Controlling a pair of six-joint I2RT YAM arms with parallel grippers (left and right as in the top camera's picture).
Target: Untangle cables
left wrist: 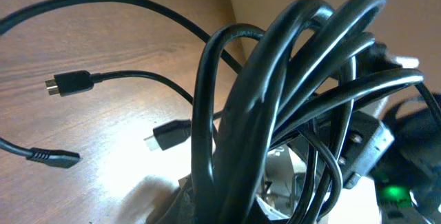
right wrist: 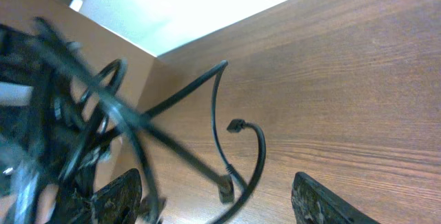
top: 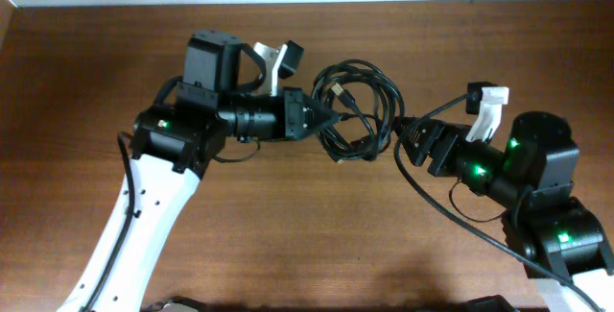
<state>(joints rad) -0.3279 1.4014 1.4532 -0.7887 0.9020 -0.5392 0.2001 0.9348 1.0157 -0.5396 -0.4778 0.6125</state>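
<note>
Item: cables, glossy black, tangled loops, plug ends loose. Your left gripper: level, clenched on the cables. Your right gripper: released, just beside them.

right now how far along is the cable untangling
Early stage. Done: only a few plug ends hang free. In hand: the left claw is shut on the cables, which are one bunch of overlapping loops; the right claw is open beside the bunch, gripping nothing. Left: no cord is separated, so every loop needs pulling apart.
</note>
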